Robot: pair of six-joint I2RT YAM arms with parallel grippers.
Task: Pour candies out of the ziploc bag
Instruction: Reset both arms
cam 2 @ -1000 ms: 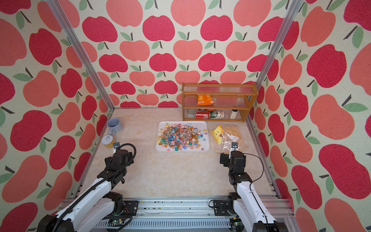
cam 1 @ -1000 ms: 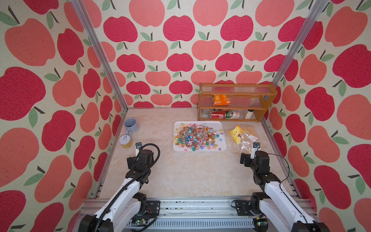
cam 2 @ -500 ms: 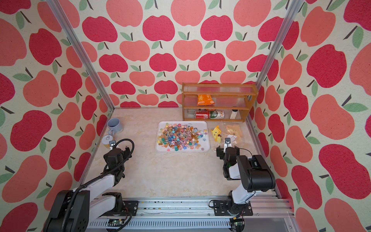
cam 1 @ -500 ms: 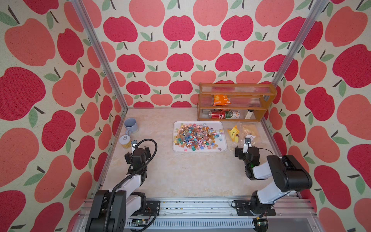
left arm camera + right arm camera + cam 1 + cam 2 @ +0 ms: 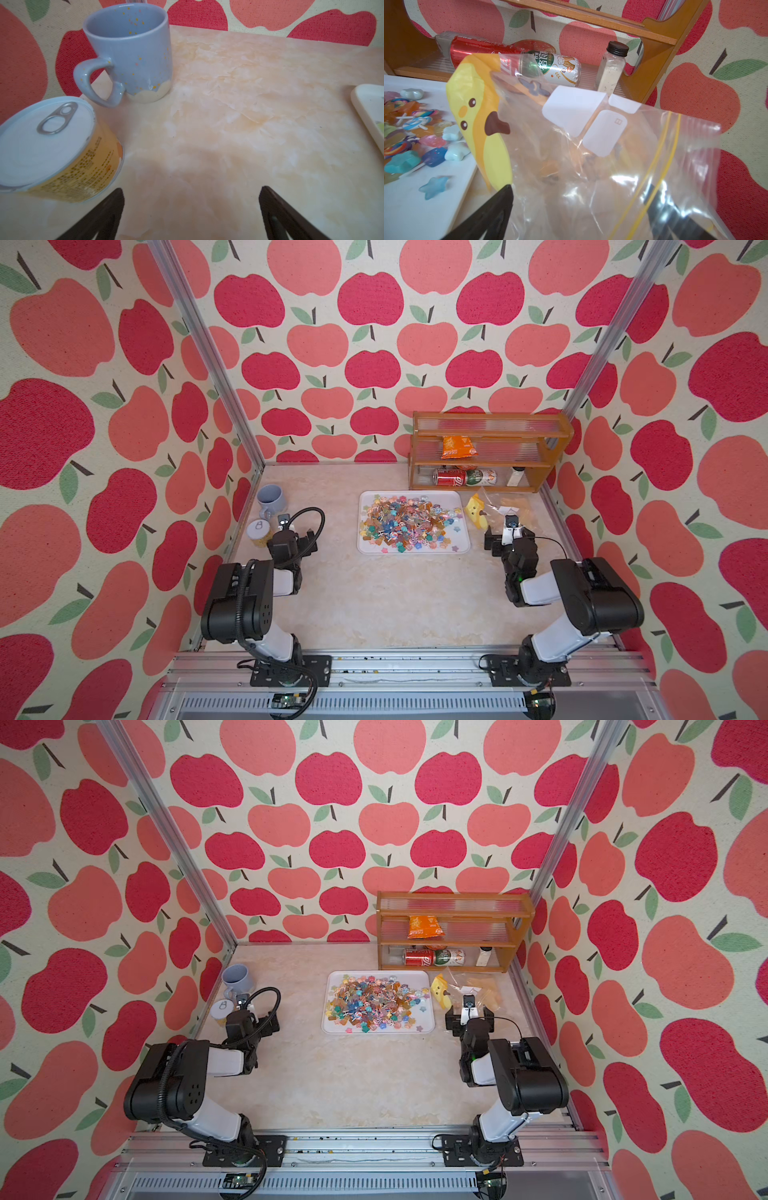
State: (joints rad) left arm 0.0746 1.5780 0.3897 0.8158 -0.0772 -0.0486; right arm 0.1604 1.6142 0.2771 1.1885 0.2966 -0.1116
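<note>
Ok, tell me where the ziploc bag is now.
In both top views the ziploc bag lies on the right side of the table, between the white tray and the right wall, in front of the wooden shelf, ahead of the right gripper.

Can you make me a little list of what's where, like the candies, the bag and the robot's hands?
Candies: heaped on the white tray, mid-table
Ziploc bag: lying beside the tray; can't tell if any candy is left inside
Left gripper: open, holding nothing, near the mug and tin
Right gripper: open, at the bag's edge, not gripping it
Job: looks done
</note>
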